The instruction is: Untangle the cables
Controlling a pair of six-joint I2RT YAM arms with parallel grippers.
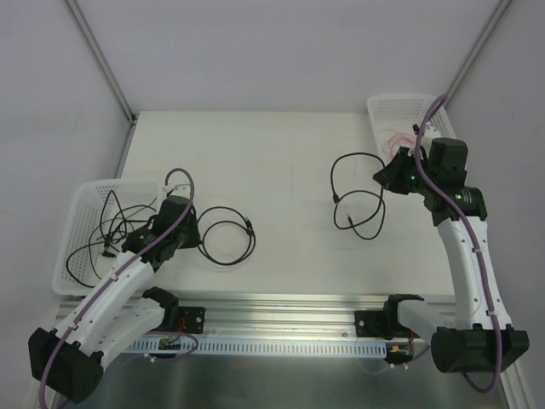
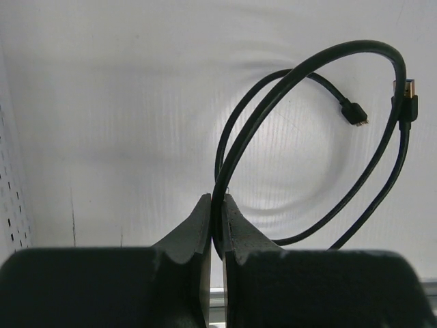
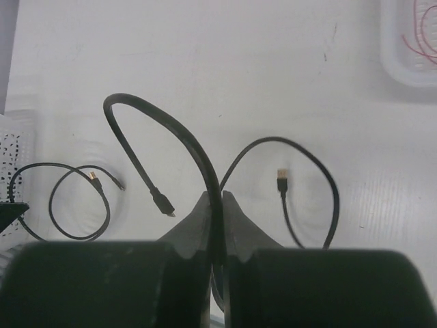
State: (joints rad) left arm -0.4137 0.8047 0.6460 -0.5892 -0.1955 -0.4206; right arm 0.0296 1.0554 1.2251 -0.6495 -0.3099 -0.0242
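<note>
Both sets of jaws are pinched shut on a black cable each: the left gripper (image 2: 215, 205) has the coiled cable (image 2: 355, 44) just outside the left basket (image 1: 119, 183), coil stretching straight away from it, while the right gripper (image 3: 214, 203), well away from that basket, holds the looped cable (image 3: 171, 128), which sprawls back toward it.

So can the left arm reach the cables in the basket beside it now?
Probably not yet: the left gripper is shut on a black cable, though the open basket sits beside it.

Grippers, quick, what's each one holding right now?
Left gripper: shut on the coiled cable.
Right gripper: shut on the second cable.
</note>
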